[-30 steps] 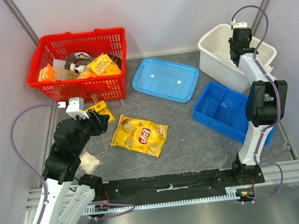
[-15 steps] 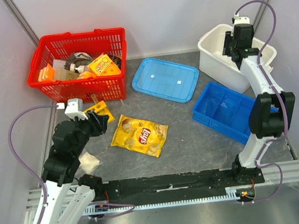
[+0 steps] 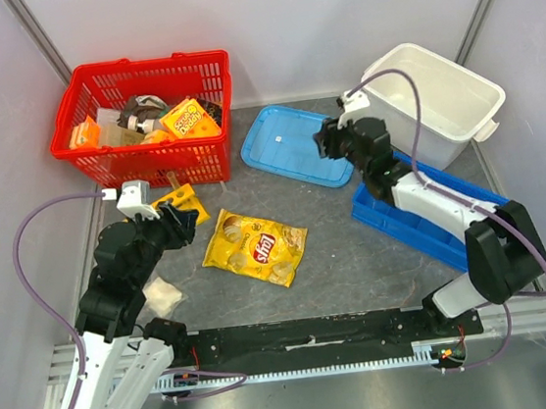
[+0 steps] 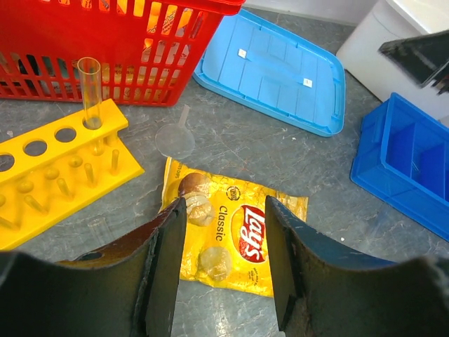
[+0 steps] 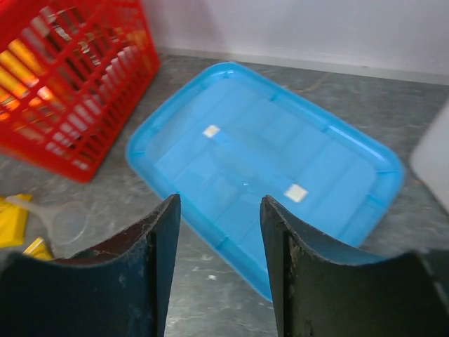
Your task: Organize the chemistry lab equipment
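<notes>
top: overhead, far | wrists: close, tilted down — both share light-blue tray (image 4: 273, 70), right seemingly blurred

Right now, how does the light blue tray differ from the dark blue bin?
The light blue tray is shallow and undivided; the dark blue bin is deeper, with a divider inside. The tray carries two small white stickers; the bin shows none where visible. Both are rectangular blue plastic resting on the table.
</notes>
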